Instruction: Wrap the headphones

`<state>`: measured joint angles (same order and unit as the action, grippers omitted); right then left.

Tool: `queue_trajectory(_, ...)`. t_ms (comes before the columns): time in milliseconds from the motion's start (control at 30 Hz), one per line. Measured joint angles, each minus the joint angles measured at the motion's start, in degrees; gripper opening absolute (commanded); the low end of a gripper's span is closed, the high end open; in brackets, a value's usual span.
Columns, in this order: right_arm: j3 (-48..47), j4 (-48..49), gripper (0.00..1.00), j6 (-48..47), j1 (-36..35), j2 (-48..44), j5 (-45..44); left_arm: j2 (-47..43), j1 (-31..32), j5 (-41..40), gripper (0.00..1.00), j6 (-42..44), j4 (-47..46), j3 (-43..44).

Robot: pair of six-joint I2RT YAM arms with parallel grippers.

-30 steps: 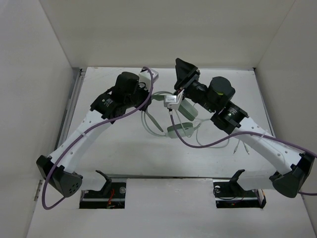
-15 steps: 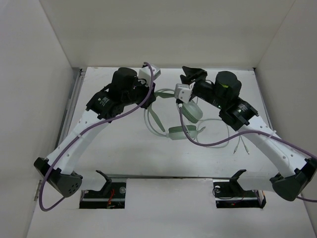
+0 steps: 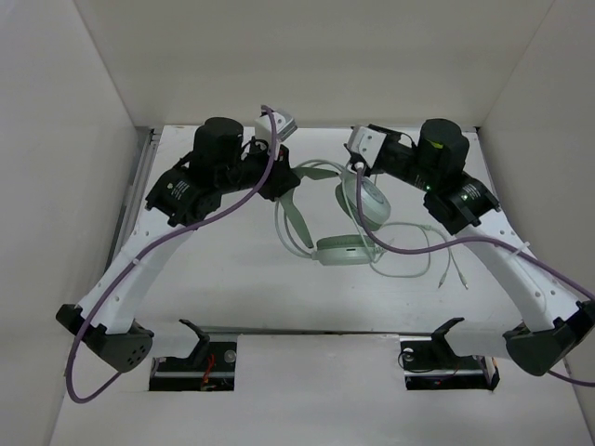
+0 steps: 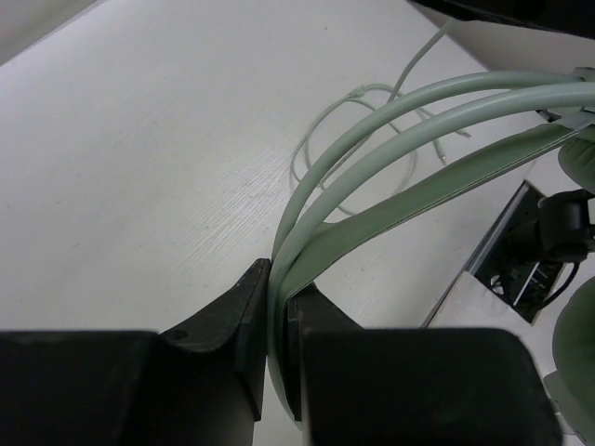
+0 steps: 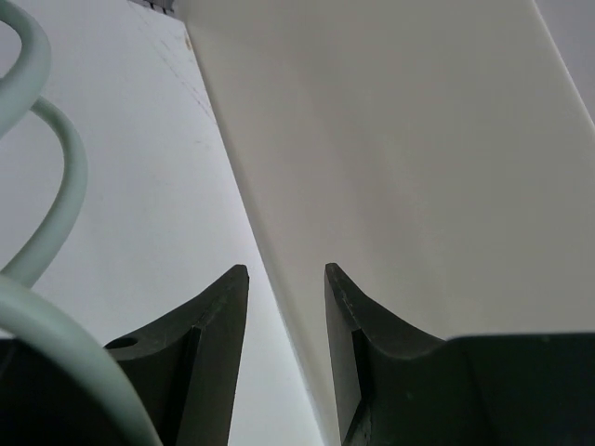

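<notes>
The pale mint-green headphones hang above the table's middle, one earcup on its side and the other nearer me. My left gripper is shut on the headband. In the left wrist view the black jaws pinch the band, and its double tubes arc off to the right. The thin pale cable loops on the table right of the earcups and also shows in the left wrist view. My right gripper is open and empty just behind the upper earcup. In the right wrist view a headband tube passes to its left.
The back wall is close ahead of the right gripper. Side walls close in the table on the left and right. The right arm's thick purple cable droops across the nearer earcup and the pale cable. The cable's plug ends lie at the right.
My right gripper has turned and come down a little, and still stands open. My left arm has risen, still gripping the band. The earcups have shifted right.
</notes>
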<state>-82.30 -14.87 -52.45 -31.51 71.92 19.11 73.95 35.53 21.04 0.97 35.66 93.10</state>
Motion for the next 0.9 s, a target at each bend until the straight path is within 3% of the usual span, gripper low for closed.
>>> queue_trajectory(667,-3.06,-4.46,0.3,20.09,3.74,1.73,9.79,0.11,-0.04,9.77,0.0,-7.39,0.42,5.07)
queue_trajectory(900,-3.06,-4.13,0.51,28.81,4.48,1.7,13.73,0.59,-2.71,12.41,0.0,-12.55,-2.05,6.03)
